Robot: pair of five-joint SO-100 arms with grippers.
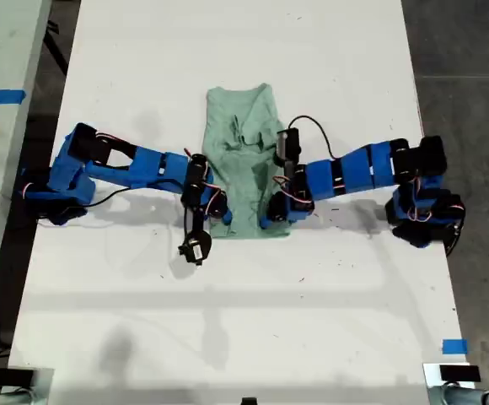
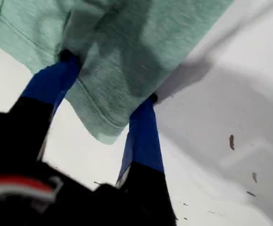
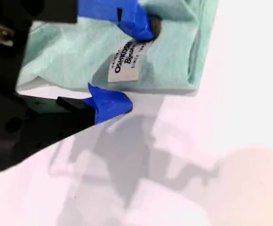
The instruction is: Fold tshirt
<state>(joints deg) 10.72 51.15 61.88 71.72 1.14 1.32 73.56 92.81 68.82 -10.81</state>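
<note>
First wrist view shows the fingers point(image 2: 143, 136) of my first gripper point(image 2: 108, 82) set apart, their tips tucked into a hemmed edge of the tshirt point(image 2: 141, 42), with cloth bunched between them; whether they pinch it I cannot tell. My second gripper point(image 3: 132, 66) also has its fingers apart: one tip presses the cloth beside the sewn-in label point(image 3: 122, 69) and the other rests on the bare desk point(image 3: 230, 141) just off the folded edge. In the exterior view the tshirt point(image 1: 240, 143) lies mid-desk as a narrow strip, its long axis running far to near. Two arms reach in from that view's left point(image 1: 135, 164) and right point(image 1: 354, 169) and meet at the strip's near end, equally close. I judge the next fold goes from near to far. Nothing blocks that path; blue tape point(image 1: 454, 346) lies well apart.
</note>
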